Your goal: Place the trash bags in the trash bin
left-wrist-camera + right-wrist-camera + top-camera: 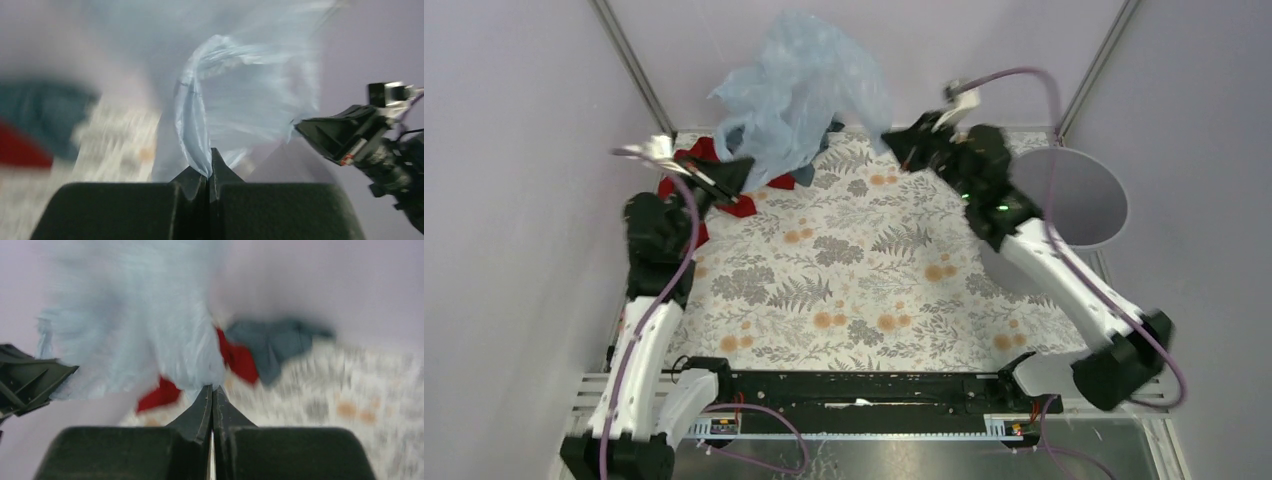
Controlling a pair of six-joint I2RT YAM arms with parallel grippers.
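The left gripper (736,176) and right gripper (892,143) each pinch the trash bag (799,85), raised at the far side. Only the top view shows the trash bin (1079,200), at right; the wrist views show jaws closed on film.

The crinkled pale blue trash bag (799,85) is held aloft over the far edge of the worktop (864,270); the round grey trash bin (1084,195) is seen upright at the right.
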